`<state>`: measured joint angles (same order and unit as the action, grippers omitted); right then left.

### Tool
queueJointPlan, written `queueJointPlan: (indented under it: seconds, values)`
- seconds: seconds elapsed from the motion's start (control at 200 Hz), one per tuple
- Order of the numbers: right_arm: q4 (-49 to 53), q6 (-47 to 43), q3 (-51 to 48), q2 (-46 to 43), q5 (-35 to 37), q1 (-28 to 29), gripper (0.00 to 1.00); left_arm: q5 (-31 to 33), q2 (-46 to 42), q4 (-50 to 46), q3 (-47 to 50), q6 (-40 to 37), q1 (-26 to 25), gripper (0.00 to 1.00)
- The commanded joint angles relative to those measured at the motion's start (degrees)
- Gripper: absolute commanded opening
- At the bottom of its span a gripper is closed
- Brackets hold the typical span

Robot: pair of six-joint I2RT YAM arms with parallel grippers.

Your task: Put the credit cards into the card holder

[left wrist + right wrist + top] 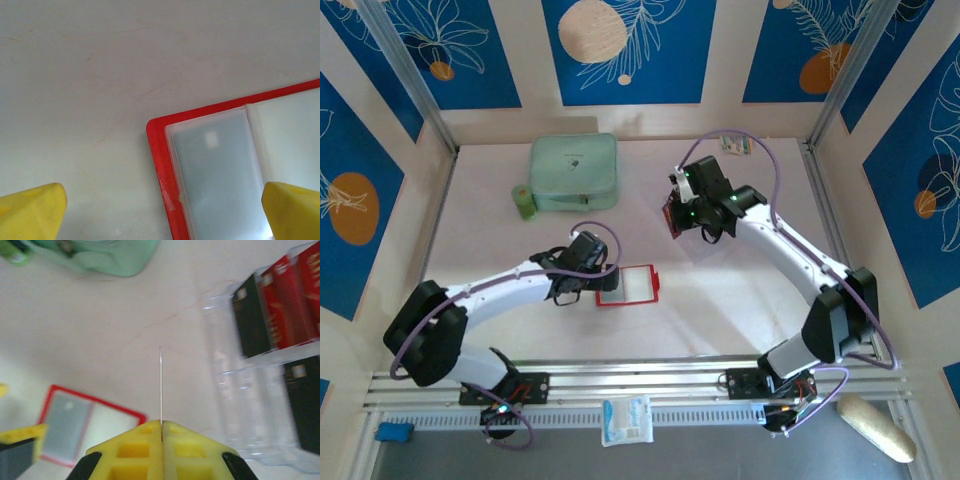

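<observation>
The red card holder (pixel 627 285) lies open on the table, its pale clear sleeves facing up. My left gripper (pixel 578 283) hangs just above its left edge, open. In the left wrist view the yellow fingertips (pixel 35 206) straddle the red border (pixel 161 170) and one sleeve. My right gripper (pixel 676 215) is raised over the table's middle, shut on one credit card (pixel 160 385) that I see edge-on as a thin line. More red and black credit cards (pixel 280 310) stand in a clear plastic tray (pixel 235 400) to its right. The card holder (pixel 75 425) lies below and left of it.
A mint-green zip case (pixel 573 172) sits at the back left with a small green object (pixel 524 203) beside it. Panel walls close in the table on three sides. On the front rail lie a white packet (pixel 625 420) and a beige object (pixel 870 425).
</observation>
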<state>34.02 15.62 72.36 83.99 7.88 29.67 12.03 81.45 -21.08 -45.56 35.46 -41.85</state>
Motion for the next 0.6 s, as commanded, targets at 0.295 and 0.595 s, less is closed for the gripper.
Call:
queueJointPlan:
  seconds: [0.295,0.595]
  values:
    - [-45.68,32.86,-31.24,-3.53,-20.25,2.99,0.00,-0.78,4.29,-1.40,-0.38,-1.80,0.24,1.00]
    - [-59.48,38.62,-38.99,0.81,-17.75,5.83,0.00,0.69,5.05,-2.46,1.53,-1.22,0.23,1.00]
